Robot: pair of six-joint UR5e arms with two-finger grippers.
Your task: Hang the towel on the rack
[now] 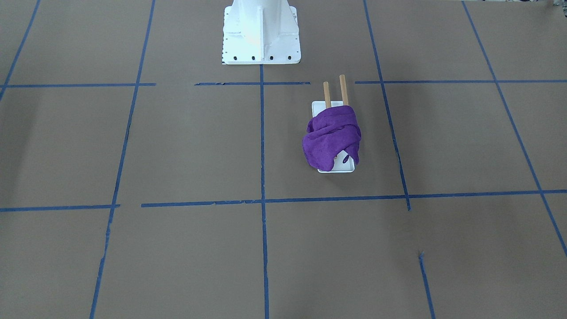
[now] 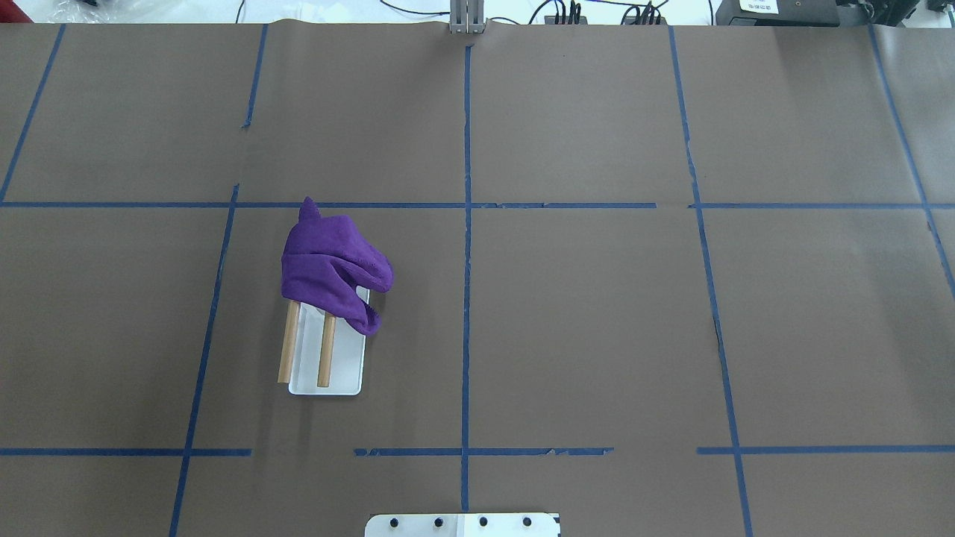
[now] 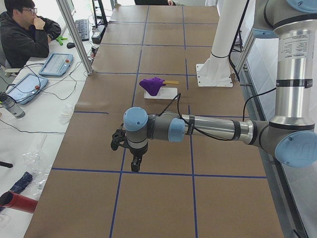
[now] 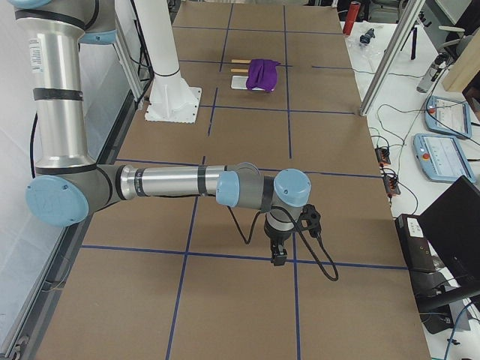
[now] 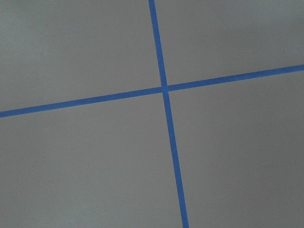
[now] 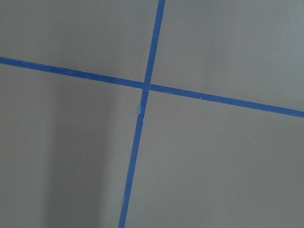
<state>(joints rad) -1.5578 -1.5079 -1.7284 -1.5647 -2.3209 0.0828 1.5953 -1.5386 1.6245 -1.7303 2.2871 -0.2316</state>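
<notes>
A purple towel [image 1: 332,137] lies bunched over the far end of the rack's two wooden dowels [image 1: 342,88] and hangs down onto its white base [image 1: 344,168]. The towel [image 2: 328,268] and the rack base [image 2: 347,365] also show in the overhead view, left of the centre line. Neither gripper touches them. My left gripper [image 3: 134,164] points down over the table's left end, far from the rack. My right gripper [image 4: 278,255] points down over the right end. Both show only in side views, so I cannot tell whether they are open or shut. Both wrist views show only brown table and blue tape.
The white bolted pedestal [image 1: 261,35] stands at the robot's edge, close behind the rack. Blue tape lines [image 2: 466,224] grid the brown table. An operator [image 3: 20,29] sits beyond the far edge with teach pendants [image 3: 54,64] and cables on a side table.
</notes>
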